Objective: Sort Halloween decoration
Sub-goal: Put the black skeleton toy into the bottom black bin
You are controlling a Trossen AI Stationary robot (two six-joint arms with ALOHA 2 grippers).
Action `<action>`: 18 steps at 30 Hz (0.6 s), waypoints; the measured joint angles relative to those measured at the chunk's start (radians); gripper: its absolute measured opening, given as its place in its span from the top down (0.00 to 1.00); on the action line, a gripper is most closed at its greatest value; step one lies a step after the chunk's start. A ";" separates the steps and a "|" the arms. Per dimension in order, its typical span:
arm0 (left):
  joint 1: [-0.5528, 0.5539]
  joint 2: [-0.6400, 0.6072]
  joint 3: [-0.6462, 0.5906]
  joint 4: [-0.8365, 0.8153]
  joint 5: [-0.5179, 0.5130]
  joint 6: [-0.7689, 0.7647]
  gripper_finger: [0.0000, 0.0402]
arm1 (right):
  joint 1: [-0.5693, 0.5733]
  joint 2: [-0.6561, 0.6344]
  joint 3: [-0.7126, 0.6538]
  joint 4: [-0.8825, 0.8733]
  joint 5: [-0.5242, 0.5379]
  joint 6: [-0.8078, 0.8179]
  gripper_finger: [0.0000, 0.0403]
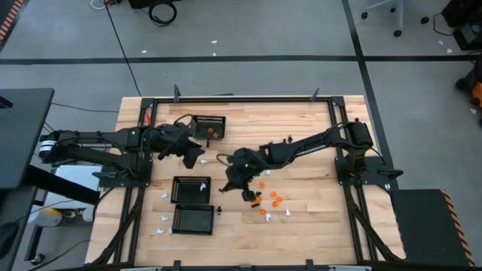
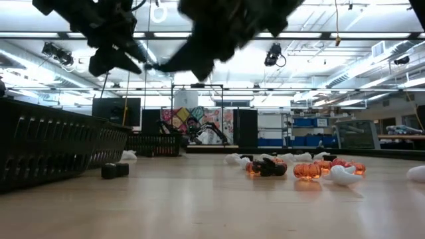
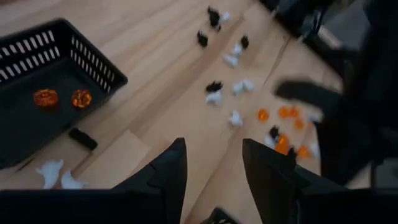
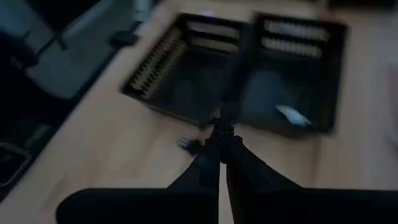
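Note:
The Halloween decoration lies as a loose pile of orange, white and black pieces (image 1: 269, 202) on the wooden table, right of centre; the pile (image 2: 299, 169) also shows in the low view. My right gripper (image 1: 229, 184) hangs above the table between the pile and two black mesh baskets (image 1: 191, 203), shut on a small black piece (image 4: 222, 122). My left gripper (image 3: 214, 174) is open and holds nothing. It hovers near the far basket (image 3: 56, 68), which holds two orange pieces (image 3: 62, 98). My right gripper pinches the small black piece (image 4: 222, 122) between its two fingertips (image 4: 214, 152). The fingers slant down toward the table's left side. The piece is lifted clear of the table. The picture is blurred, so which part of the piece is gripped does not show.
One white piece (image 4: 291, 114) lies in one of the two near baskets (image 4: 298, 74). A few white pieces (image 1: 164, 222) lie on the table left of these baskets. A small black block (image 3: 82, 138) sits by the far basket, and another (image 2: 114, 170) shows in the low view.

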 joint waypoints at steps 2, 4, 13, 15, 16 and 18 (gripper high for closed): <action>0.003 -0.008 0.019 -0.010 0.000 -0.032 0.60 | 0.023 0.016 0.053 0.035 0.006 -0.029 0.96; 0.002 -0.022 0.044 -0.081 0.004 -0.055 0.60 | 0.040 0.018 0.090 0.024 0.013 -0.040 0.96; -0.004 -0.169 0.122 -0.186 -0.049 -0.048 0.60 | 0.098 0.169 0.233 0.018 0.067 -0.013 0.96; 0.003 -0.205 0.120 -0.191 -0.055 -0.012 0.60 | 0.103 0.231 0.309 0.015 0.085 0.019 0.96; 0.007 -0.219 0.120 -0.188 -0.057 -0.001 0.60 | 0.105 0.262 0.349 -0.010 0.100 0.033 0.96; 0.008 -0.251 0.121 -0.199 -0.057 0.009 0.60 | 0.105 0.334 0.446 -0.047 0.121 0.057 0.96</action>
